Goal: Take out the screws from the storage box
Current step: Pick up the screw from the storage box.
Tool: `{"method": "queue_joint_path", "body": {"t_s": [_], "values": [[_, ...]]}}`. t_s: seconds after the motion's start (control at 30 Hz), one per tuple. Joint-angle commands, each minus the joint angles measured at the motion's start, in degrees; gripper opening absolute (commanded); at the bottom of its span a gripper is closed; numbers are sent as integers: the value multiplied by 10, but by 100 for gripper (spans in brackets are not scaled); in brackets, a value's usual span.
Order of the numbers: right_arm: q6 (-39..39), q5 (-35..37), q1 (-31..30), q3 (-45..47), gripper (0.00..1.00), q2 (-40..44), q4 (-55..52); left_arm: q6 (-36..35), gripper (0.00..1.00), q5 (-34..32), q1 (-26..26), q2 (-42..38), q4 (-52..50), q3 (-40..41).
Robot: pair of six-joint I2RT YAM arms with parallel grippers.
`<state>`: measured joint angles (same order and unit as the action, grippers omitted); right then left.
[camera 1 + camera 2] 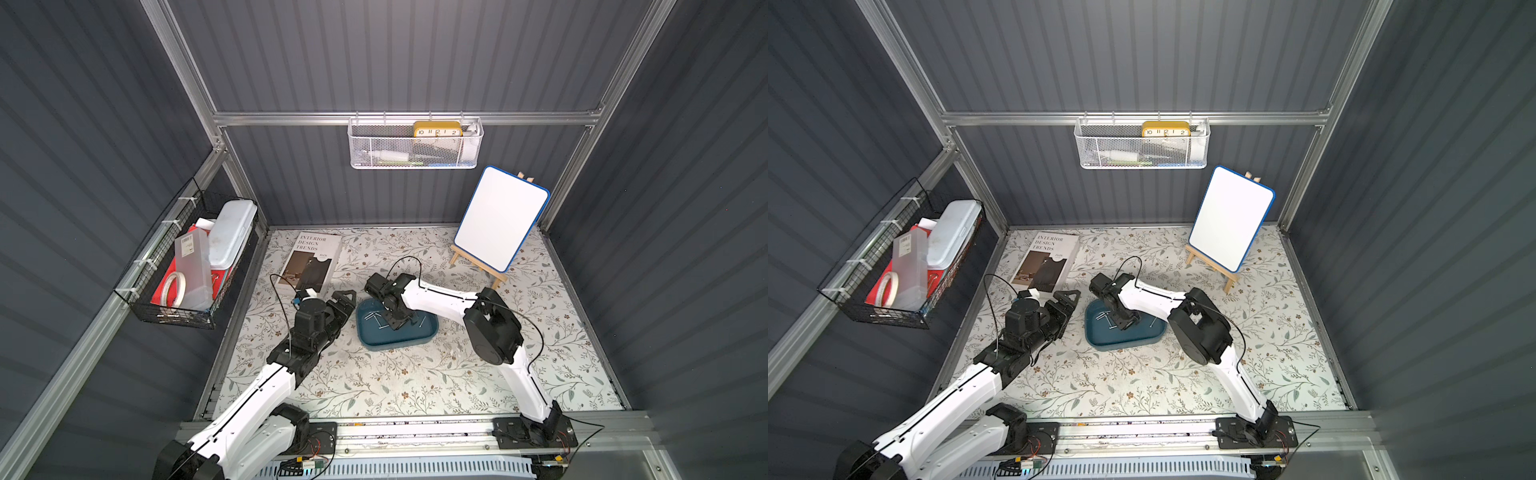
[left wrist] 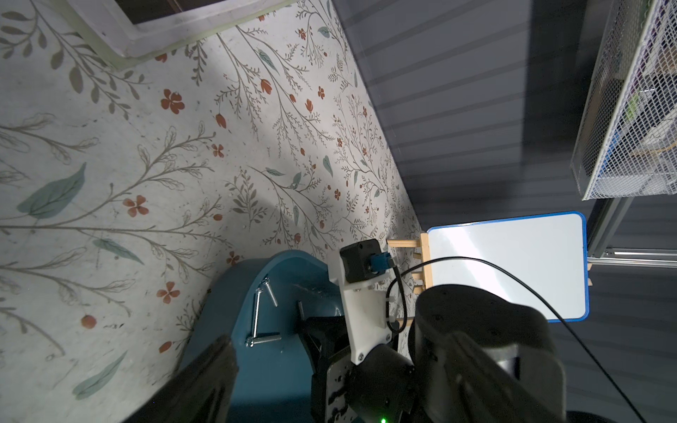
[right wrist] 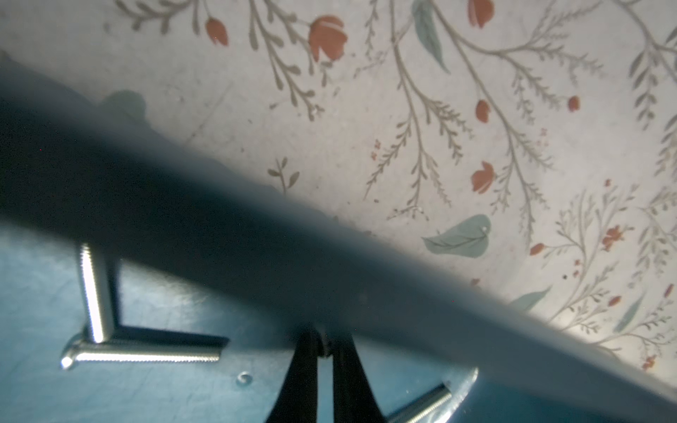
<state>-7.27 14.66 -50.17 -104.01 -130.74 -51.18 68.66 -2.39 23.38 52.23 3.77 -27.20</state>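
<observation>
Dark grey ribbed walls (image 1: 415,62) and an aluminium frame (image 1: 291,118) close in a tabletop (image 1: 415,374) covered in a floral print. On it we count one storage box, one book, and one whiteboard on one wooden easel. Two baskets hang on the walls.

The storage box (image 1: 376,344), teal and shallow, sits about mid-table. In a top view we make out about five screws (image 1: 371,316) inside it: a cluster toward the left end and a single one toward the right end, with part of the floor hidden. The right gripper (image 1: 400,323) reaches down into the box, claw pressed together. In the right wrist view its fingertips (image 3: 304,366) meet close to the box wall with something small between them, too blurred for us to name. The left gripper (image 1: 348,308) hovers just beside the box's left edge, claw spread wide.

Open floral surface runs from the box to the near rail (image 1: 415,432) and to the right wall. The book (image 1: 309,262) lies far left, near the back wall. The whiteboard (image 1: 500,218) leans on the easel (image 1: 456,254) far right.

The book cover reads "INTERIOR DESIGN TRENDS". In the white mesh basket (image 1: 374,153) on the far wall, a yellow clock (image 1: 437,129) shows 10, 11, 12, 1, 2. The black wire basket (image 1: 174,320) on the left wall holds a clear case (image 1: 193,270) with a barcode label we cannot read, a white lidded box (image 1: 232,232) and a roll of tape (image 1: 173,289).
</observation>
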Motion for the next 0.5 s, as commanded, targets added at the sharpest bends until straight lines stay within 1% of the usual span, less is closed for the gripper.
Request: {"method": "queue_joint_path", "body": {"t_s": [0.0, 0.2, 0.33, 0.47], "values": [[0, -16, 1, 3, 6, -19, -35, -3, 92, 12, 2, 3, -1, -1], [-12, -19, 1, -23, 5, 24, -47, -10, 92, 13, 2, -1, 0, -5], [-25, -29, 1, -3, 6, 56, -40, -12, 92, 12, 1, -2, 2, -6], [-40, -28, 1, 13, 5, 70, -39, -18, 92, 11, 2, 4, 5, -8]]}}
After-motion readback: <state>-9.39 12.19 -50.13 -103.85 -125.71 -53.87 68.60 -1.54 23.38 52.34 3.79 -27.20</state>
